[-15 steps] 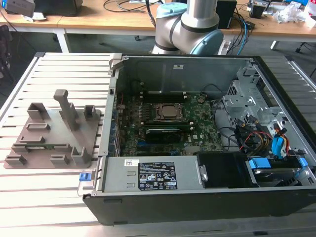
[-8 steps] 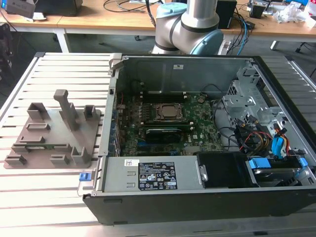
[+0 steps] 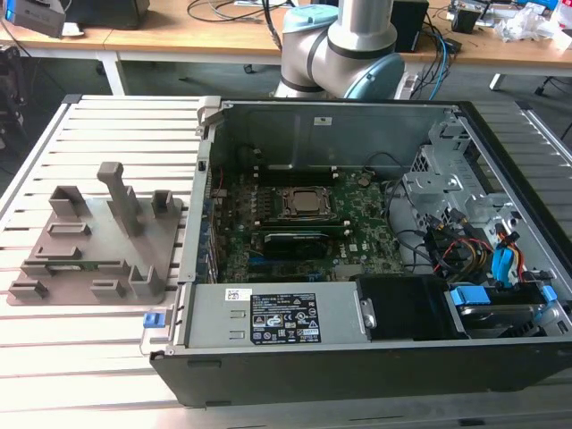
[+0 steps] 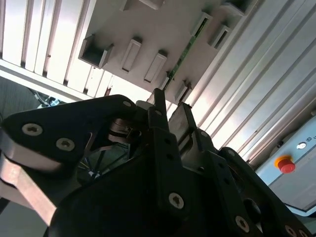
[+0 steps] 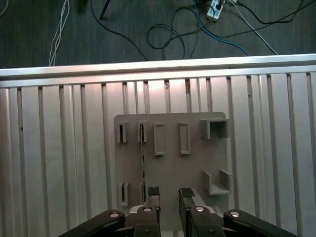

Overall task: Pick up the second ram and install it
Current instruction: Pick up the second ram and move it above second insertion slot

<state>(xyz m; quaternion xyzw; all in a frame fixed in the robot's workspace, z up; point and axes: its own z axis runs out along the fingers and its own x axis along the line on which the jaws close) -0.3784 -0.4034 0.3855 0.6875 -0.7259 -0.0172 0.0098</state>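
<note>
The gripper [image 5: 169,194] hangs over the grey fixture tray [image 5: 170,168], which lies flat on the slatted aluminium tabletop [image 5: 59,148]. Its jaws are released, with a clear gap between the two black fingertips [image 5: 153,193] and nothing held in it. The second ram [image 5: 143,160] stands on its long edge in the tray, each end seated in a small slotted block, so in the first wrist view it reads as a thin dark line. One fingertip is well above the ram's nearer end and not touching it. In the second wrist view the gripper [image 4: 172,111] points toward the tray, and the ram [image 4: 183,58] shows as a narrow green strip beyond the fingertips. In the exterior view the tray [image 3: 85,241] sits to the exterior view's left of the open computer case [image 3: 340,116], with the ram [image 3: 82,264] near its front edge. The green motherboard [image 3: 357,223] lies inside the case, well apart from the tray.
</note>
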